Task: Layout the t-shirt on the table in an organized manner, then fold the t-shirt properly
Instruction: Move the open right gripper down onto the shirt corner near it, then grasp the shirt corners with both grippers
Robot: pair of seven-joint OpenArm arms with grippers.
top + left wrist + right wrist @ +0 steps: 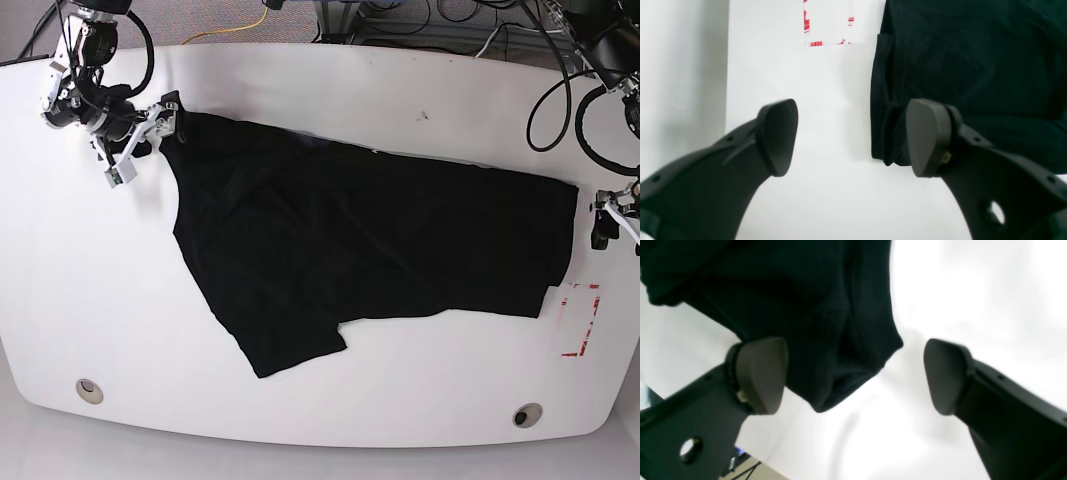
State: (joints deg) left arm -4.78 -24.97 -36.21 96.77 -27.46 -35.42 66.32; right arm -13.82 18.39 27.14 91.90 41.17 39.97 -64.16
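While the t-shirt [370, 250] lies spread across the middle of the table [330, 90], I see it running from about 10 o'clock near the far left corner to 3 o'clock at the right edge, with 1 sleeve or flap pointing toward 7 o'clock. It is black and rumpled, not squared up; I cannot read any lettering on it.

At 10 o'clock my right gripper [140, 135] sits at the shirt's upper corner. From its wrist view the right gripper [853, 373] has its pads spread wide, a corner of the t-shirt [800, 306] seen between them on the table below but not pinched. At 3 o'clock my left gripper [610, 215] is just beside the shirt's right edge. In its wrist view the left gripper [851, 136] is also spread wide, 1 pad in front of the t-shirt [973, 66], bare table [826, 186] between the pads, nothing clamped.

The tabletop is glossy white with curved edges. I count 2 round grommet holes, the left grommet [90, 390] and the right grommet [527, 415], along the near edge. Red tape marks [582, 320] sit at about 4 o'clock. Black cables [560, 90] loop past the far right, and a yellow cable [250, 25] trails behind the far edge.
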